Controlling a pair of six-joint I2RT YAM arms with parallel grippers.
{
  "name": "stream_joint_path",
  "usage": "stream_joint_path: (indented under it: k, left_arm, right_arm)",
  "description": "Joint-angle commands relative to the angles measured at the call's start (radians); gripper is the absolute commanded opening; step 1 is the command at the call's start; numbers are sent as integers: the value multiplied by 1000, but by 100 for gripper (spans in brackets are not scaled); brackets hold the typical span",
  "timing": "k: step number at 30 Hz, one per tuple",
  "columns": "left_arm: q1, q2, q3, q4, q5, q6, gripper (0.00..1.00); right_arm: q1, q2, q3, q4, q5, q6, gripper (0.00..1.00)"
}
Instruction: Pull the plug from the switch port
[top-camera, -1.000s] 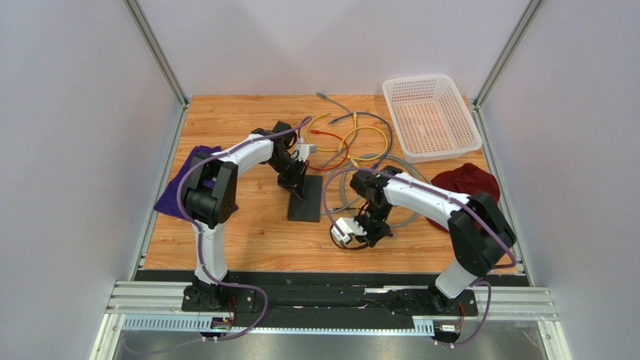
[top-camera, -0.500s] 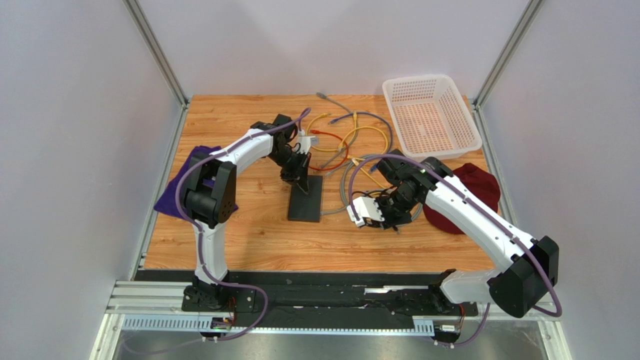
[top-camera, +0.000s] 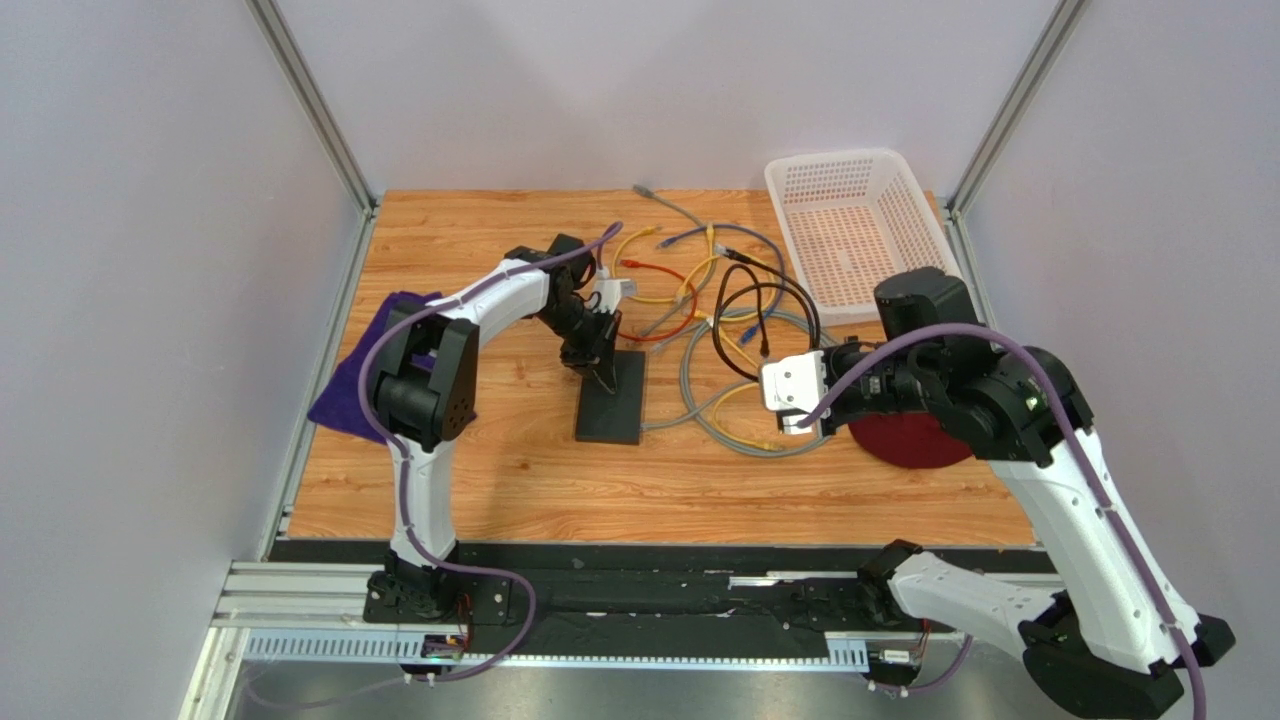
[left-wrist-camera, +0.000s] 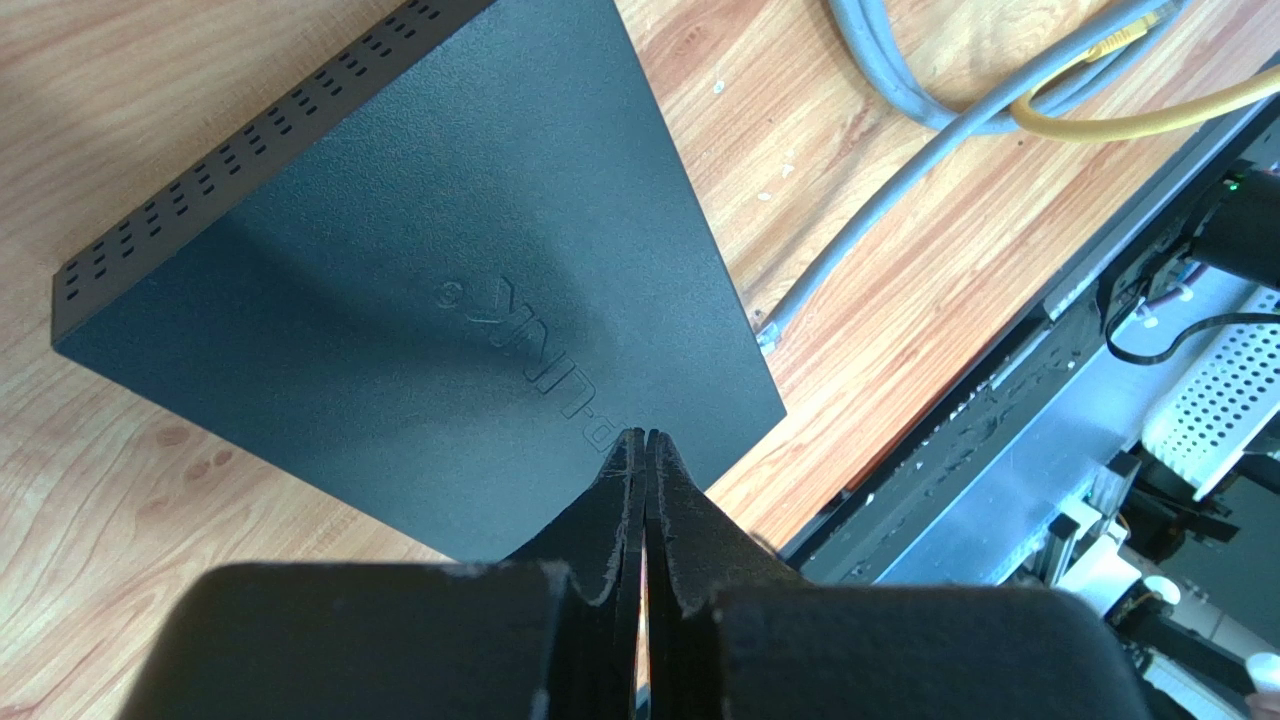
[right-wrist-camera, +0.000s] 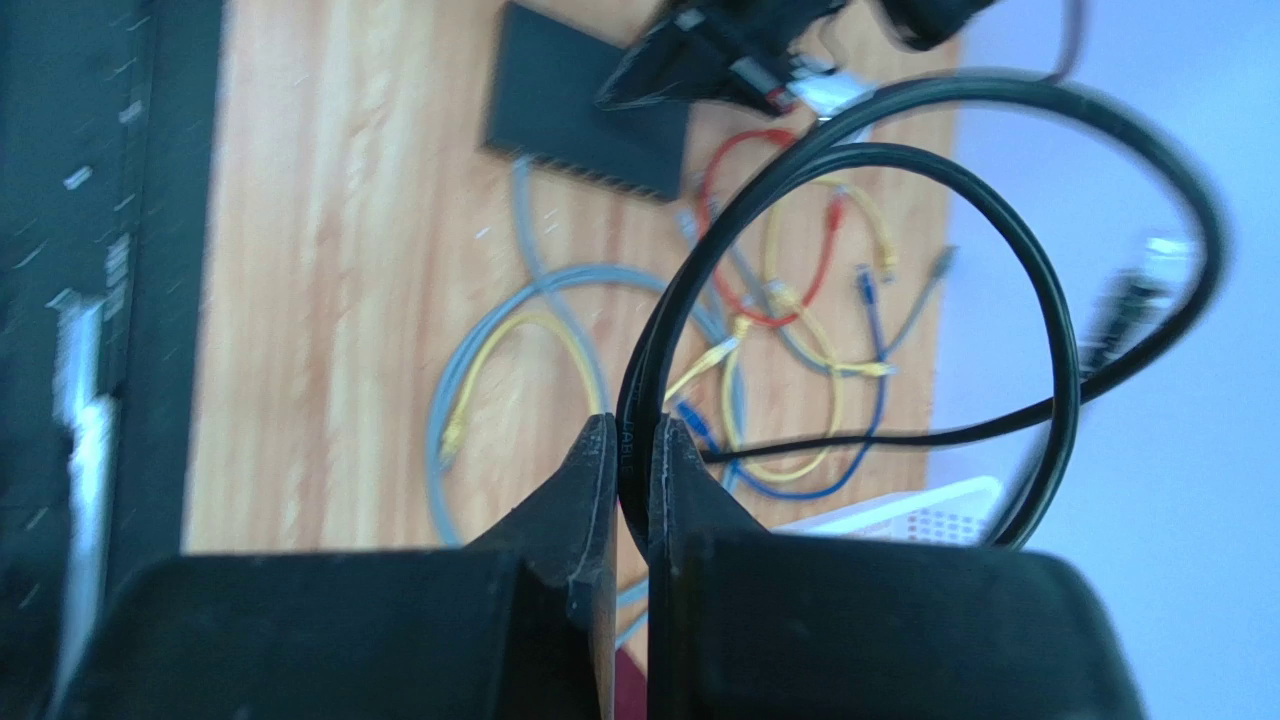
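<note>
While clenched left hand (left-wrist-camera: 646, 440) stays over switch (left-wrist-camera: 376, 270), right hand (right-wrist-camera: 631, 428) grasping black cable (right-wrist-camera: 977, 86) rose.

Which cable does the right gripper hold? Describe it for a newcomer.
Start at the white basket in the far right corner; a tangle of cables lies just left of it. The black cable loops in the air above them, pinched in the right gripper. It's the only black one; the others, grey, yellow, red and blue, lie on the table.
</note>
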Motion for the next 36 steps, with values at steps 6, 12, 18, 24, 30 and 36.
stream_joint_path:
  k: [6,12,18,24,30,36]
  left_arm:
    - [-3,-53,11,-12,-34,10,0]
    - [-2,-159,-41,13,-68,23,1]
    - [29,-199,-56,16,-94,39,1]
    - [34,-236,-93,41,-112,48,4]
    - [34,-245,-112,50,-120,50,14]
    - [34,-253,-164,87,-96,40,33]
  right_arm:
    - [-89,233,-191,924,110,469,0]
    - [-126,536,-18,1021,100,671,0]
    - [-125,736,61,1153,150,861,63]
    - [-128,713,69,1134,160,966,89]
    - [-160,650,-129,981,-137,1046,83]
    - [-160,655,-263,894,-377,1000,81]
